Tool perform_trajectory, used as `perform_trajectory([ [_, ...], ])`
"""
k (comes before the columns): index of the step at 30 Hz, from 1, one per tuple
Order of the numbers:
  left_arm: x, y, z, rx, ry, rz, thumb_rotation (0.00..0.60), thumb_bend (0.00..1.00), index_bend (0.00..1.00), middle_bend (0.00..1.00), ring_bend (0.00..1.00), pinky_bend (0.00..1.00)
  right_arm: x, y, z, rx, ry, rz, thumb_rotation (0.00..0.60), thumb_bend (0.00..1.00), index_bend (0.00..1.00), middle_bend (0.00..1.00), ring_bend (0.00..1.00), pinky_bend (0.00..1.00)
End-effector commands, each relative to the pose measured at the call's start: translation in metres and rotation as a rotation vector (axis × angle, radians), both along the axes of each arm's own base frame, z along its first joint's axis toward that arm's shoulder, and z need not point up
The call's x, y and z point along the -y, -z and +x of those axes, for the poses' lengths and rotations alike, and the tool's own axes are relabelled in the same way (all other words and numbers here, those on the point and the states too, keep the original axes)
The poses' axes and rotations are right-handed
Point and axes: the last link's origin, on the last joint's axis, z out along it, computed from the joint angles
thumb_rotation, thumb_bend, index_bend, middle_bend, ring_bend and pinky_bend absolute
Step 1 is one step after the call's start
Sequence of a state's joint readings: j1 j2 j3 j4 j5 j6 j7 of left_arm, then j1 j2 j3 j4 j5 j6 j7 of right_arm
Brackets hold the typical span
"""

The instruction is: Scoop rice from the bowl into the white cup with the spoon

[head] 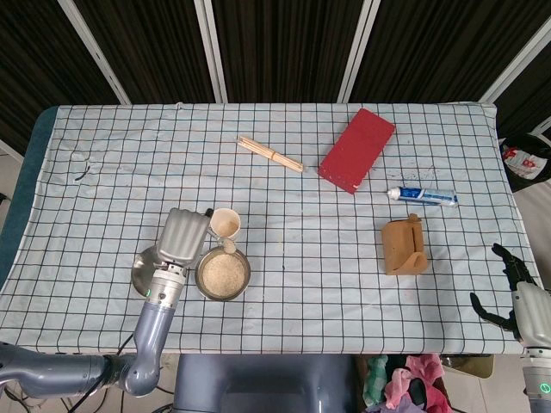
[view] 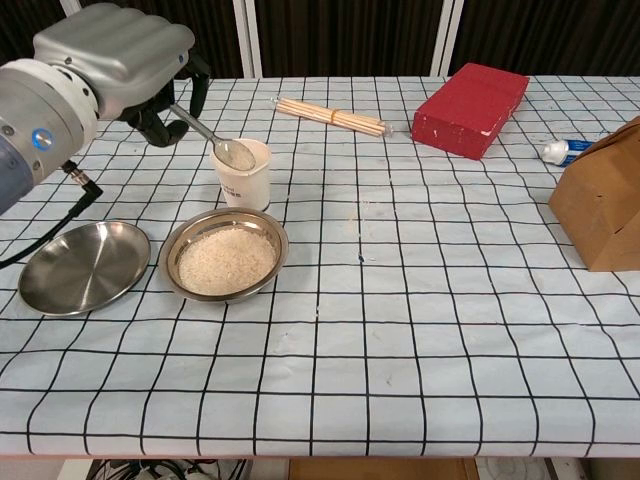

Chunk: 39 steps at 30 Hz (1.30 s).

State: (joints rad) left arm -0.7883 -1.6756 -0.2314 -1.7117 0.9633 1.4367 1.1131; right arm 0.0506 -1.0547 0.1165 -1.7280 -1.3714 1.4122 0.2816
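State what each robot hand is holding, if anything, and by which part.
The left hand holds the spoon by the end of its handle, its bowl at the near rim of the white cup. The right hand holds nothing.

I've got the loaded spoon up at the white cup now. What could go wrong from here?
The metal spoon, held by the left hand, has its bowl at the near rim of the small white paper cup, not clearly over the opening. Tipping now may drop rice onto the checked tablecloth. The cup looks light, so a nudge from the spoon might topple it toward the steel bowl of rice.
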Motion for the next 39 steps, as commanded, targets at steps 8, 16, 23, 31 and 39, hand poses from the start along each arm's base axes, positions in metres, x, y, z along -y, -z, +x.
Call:
perform_trajectory([
  [8,-0.029,-0.018,-0.002,-0.059,-0.036,0.056,0.6,0.48,0.8,1.0,1.0,1.0,0.0,0.0,0.0,0.002,0.004,-0.001,0.6,0.31,0.08,0.11,0.08,0.22],
  [16,-0.047,-0.016,-0.002,-0.094,-0.064,0.066,0.6,0.48,0.8,1.0,1.0,1.0,0.0,0.0,0.0,0.006,0.012,0.0,0.6,0.31,0.08,0.11,0.08,0.22],
  [23,-0.056,-0.005,-0.003,-0.141,-0.072,0.059,0.6,0.48,0.8,1.0,1.0,1.0,0.0,-0.001,0.0,0.015,0.016,0.0,0.6,0.31,0.08,0.11,0.08,0.22],
  [31,-0.063,0.006,0.004,-0.225,-0.051,0.056,0.6,0.48,0.8,1.0,1.0,1.0,0.0,-0.001,0.0,0.022,0.019,0.001,0.6,0.31,0.08,0.11,0.08,0.22],
  [39,-0.066,0.02,0.015,-0.368,0.007,0.047,0.6,0.48,0.8,1.0,1.0,1.0,0.0,-0.002,0.0,0.03,0.022,-0.003,0.6,0.31,0.08,0.11,0.08,0.22],
])
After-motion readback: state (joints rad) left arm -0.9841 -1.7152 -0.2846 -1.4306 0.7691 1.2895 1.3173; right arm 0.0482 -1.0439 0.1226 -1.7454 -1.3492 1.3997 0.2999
